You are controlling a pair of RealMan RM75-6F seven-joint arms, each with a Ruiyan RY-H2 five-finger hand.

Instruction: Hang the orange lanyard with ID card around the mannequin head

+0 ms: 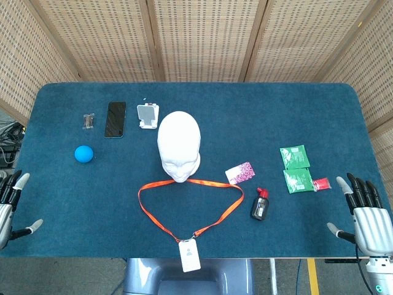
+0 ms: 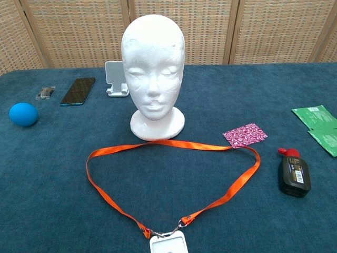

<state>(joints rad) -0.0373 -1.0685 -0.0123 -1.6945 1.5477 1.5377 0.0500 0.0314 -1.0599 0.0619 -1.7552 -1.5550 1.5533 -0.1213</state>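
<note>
A white mannequin head [image 1: 178, 144] [image 2: 153, 74] stands upright in the middle of the blue table. The orange lanyard [image 1: 161, 220] [image 2: 174, 145] lies flat in a wide loop just in front of its base. Its white ID card [image 1: 190, 255] [image 2: 169, 244] hangs over the table's front edge. My left hand [image 1: 8, 203] sits at the table's left edge, fingers spread, holding nothing. My right hand [image 1: 366, 212] hovers at the right edge, fingers apart and empty. Neither hand appears in the chest view.
A blue ball [image 1: 84, 153] [image 2: 23, 114], black phone [image 1: 115, 119] [image 2: 78, 90], small clip [image 1: 89, 121] and white stand [image 1: 147, 116] [image 2: 116, 79] lie at the left. A patterned card [image 1: 240, 173] [image 2: 245, 135], black bottle [image 1: 260, 205] [image 2: 294, 172], green packets [image 1: 295, 167] [image 2: 318, 120] and red item [image 1: 320, 184] lie at the right.
</note>
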